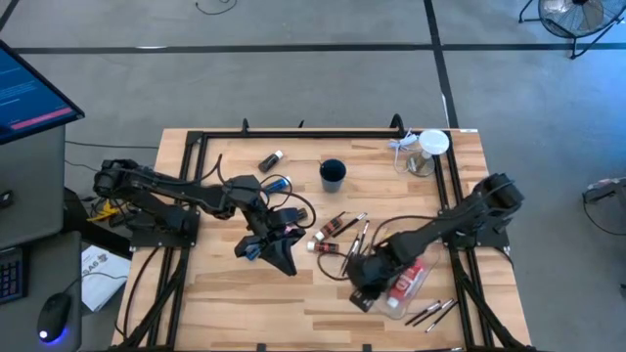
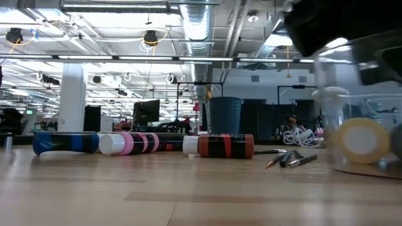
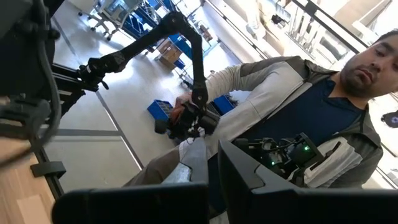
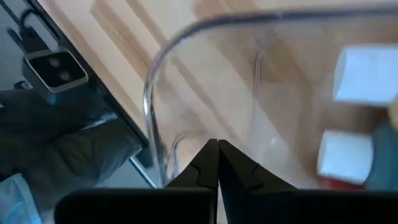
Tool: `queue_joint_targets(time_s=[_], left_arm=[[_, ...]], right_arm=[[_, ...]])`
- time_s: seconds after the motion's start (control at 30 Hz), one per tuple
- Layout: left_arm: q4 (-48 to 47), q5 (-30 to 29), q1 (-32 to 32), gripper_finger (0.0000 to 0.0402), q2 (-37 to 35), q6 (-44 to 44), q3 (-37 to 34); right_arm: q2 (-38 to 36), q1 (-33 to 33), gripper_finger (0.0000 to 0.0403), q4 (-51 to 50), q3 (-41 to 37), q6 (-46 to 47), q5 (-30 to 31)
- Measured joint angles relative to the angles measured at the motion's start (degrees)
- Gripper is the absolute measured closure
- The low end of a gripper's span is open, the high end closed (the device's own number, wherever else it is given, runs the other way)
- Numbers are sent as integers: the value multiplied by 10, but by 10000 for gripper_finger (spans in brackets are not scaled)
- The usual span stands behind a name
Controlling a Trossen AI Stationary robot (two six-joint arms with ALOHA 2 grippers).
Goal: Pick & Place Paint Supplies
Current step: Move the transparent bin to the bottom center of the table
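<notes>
Paint tubes lie on their sides on the wooden table: a dark one (image 1: 271,159), a blue one (image 1: 277,183) and red-and-dark ones (image 1: 337,225) near thin brushes (image 1: 358,235). More brushes (image 1: 431,313) lie at the near right. A clear container (image 1: 411,279) lies on the table with a red tube (image 1: 403,286) and white-capped tubes (image 4: 365,74) inside. My right gripper (image 4: 217,149) is shut and slants down at the container's rim (image 4: 149,106), holding nothing. My left gripper (image 3: 212,155) is shut and empty, held level above the table's middle (image 1: 282,259). My right gripper's shut fingertips (image 4: 208,155) stand right at the clear container's rim, coming slanting from above. I cannot tell whether they touch it. My left gripper touches nothing.
A dark blue cup (image 1: 333,174) stands at the far middle. A clear jar with a white lid (image 1: 430,147) stands at the far right corner. A black frame (image 1: 293,134) runs along the far edge. A person (image 3: 298,118) sits at the near side of the table.
</notes>
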Motion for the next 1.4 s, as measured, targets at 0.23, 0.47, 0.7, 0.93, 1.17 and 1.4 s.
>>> queue_joint_targets(time_s=[0.23,0.47,0.7,0.93,1.17,1.4], left_arm=[[-3,0,0,401,0,0,0],[-2,0,-7,401,0,-2,0],[1,-3,-36,401,-30,14,-1],[2,-37,-31,401,-120,48,-1],[-3,-60,-25,401,-190,61,0],[-4,-66,-26,401,-184,61,0]], right_arm=[[76,-49,403,-4,93,-88,-4],[165,-84,403,-15,215,-170,-4],[238,-110,403,-20,322,-251,5],[240,-119,403,-17,374,-307,75],[135,-128,403,-176,376,-271,238],[53,-118,403,-547,359,-63,270]])
